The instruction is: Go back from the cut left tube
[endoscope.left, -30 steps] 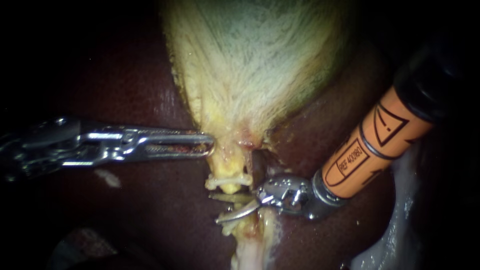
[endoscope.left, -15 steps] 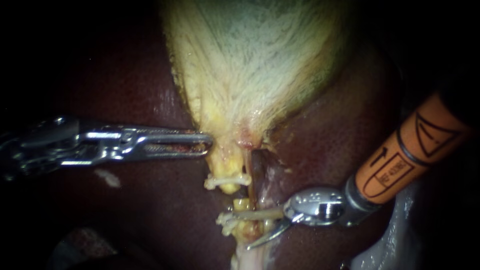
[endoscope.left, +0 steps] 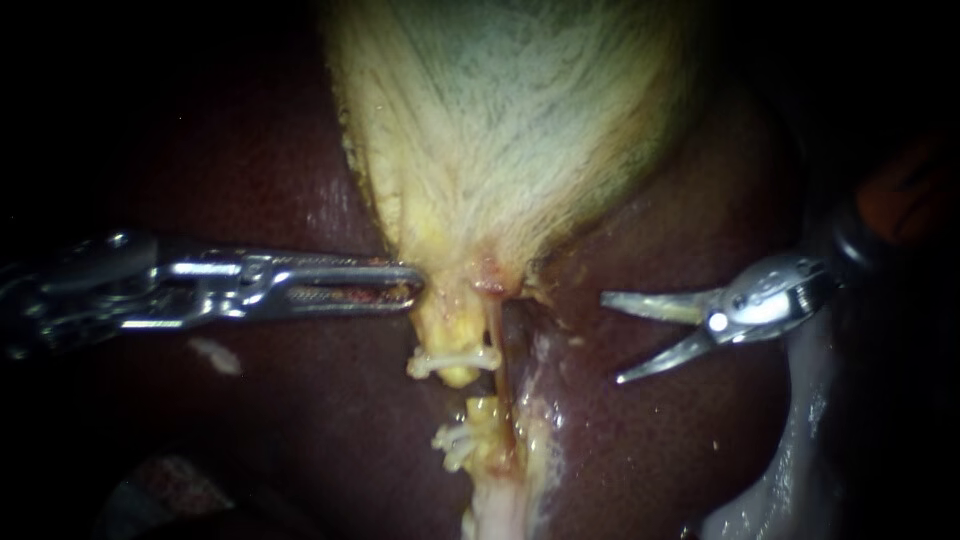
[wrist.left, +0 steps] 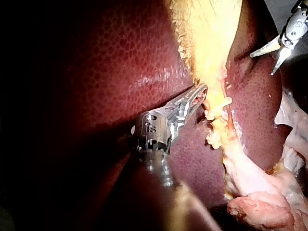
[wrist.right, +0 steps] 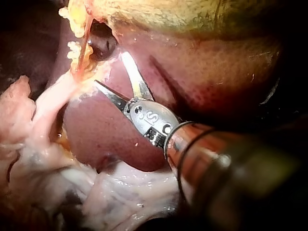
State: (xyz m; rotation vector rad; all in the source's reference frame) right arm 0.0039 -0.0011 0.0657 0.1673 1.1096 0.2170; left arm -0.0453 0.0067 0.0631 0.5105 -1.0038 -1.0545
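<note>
— Dark liver beneath. Nearest, 6 o'clock: cut left tube, probably soft, slick, easily torn.
— No hold needed. Right instrument's hand, 3 o'clock, spread empty, well apart. Left instrument's hand, 9 o'clock, clamped on gallbladder neck.

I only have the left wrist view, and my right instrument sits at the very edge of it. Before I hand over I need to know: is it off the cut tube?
Observer: Yes. In the endoscope view the right instrument has its jaws open over the liver. Bare liver lies between it and the cut left tube.
Operator: I can't make out clips from here. Are both ends closed off?
Observer: The endoscope view shows a pale clip across the upper stump and a second clip on the lower stump.
</note>
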